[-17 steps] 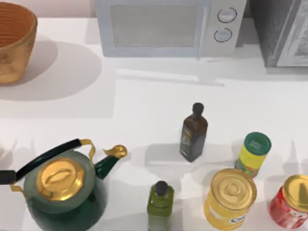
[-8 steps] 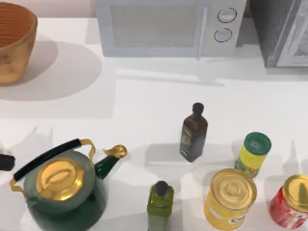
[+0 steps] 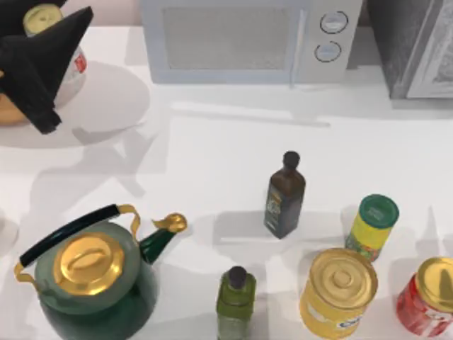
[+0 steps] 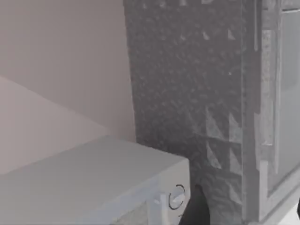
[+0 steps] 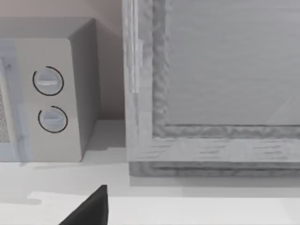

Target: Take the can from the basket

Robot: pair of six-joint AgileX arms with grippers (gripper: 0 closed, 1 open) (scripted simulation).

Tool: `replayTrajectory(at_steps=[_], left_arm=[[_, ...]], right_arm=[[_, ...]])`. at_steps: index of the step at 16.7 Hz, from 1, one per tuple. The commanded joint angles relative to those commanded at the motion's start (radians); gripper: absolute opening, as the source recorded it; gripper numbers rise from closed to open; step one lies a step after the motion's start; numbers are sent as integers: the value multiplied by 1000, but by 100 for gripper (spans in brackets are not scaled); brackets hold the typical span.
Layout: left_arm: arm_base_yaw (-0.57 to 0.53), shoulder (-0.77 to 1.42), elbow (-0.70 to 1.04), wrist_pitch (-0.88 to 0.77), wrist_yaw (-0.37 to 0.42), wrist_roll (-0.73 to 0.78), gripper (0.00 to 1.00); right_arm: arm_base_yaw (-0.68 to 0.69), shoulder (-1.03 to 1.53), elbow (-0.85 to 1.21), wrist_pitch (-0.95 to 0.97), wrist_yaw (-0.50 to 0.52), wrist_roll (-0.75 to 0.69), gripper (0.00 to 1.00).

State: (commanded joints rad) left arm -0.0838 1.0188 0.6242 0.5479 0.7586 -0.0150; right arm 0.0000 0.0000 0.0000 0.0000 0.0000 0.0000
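The can [image 3: 73, 68] has a dull gold top and a white body with red marks. It hangs tilted at the table's far left corner. My left gripper [image 3: 51, 62] is shut on the can, one black finger crossing its upper body. Under the gripper a sliver of the orange-brown basket [image 3: 7, 111] shows at the left edge; the rest is hidden. In the left wrist view a dark fingertip [image 4: 197, 210] shows against the microwave and the grey cabinet. One dark fingertip [image 5: 93, 210] of the right arm shows in the right wrist view.
A white microwave [image 3: 248, 39] and a grey cabinet [image 3: 414, 46] stand along the back. Near the front are a green kettle [image 3: 88, 280], a dark bottle [image 3: 284, 197], an olive bottle [image 3: 235, 301], a green-lidded jar [image 3: 373, 227], a big yellow can [image 3: 338, 292] and a red can [image 3: 428, 297].
My left gripper has come into the top view at the far left corner, holding the can over the basket, which stood uncovered before. A dark part at the left edge by the kettle is gone.
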Motion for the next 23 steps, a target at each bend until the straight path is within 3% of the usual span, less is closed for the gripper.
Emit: replayTrajectory(at_steps=[5, 10, 15, 22, 23], left_arm=[[-71, 658, 277, 312, 327, 11, 0], [-138, 1194, 465, 584, 525, 30, 0], [-191, 1480, 549, 757, 576, 47, 0], [-206, 1523, 551, 784, 571, 50, 0], [-206, 1523, 551, 784, 571, 50, 8]], right_arm=[[0, 0, 0, 0, 0, 0, 100], [0, 0, 0, 0, 0, 0, 100], [0, 0, 0, 0, 0, 0, 100], [0, 0, 0, 0, 0, 0, 100], [0, 0, 0, 0, 0, 0, 100]])
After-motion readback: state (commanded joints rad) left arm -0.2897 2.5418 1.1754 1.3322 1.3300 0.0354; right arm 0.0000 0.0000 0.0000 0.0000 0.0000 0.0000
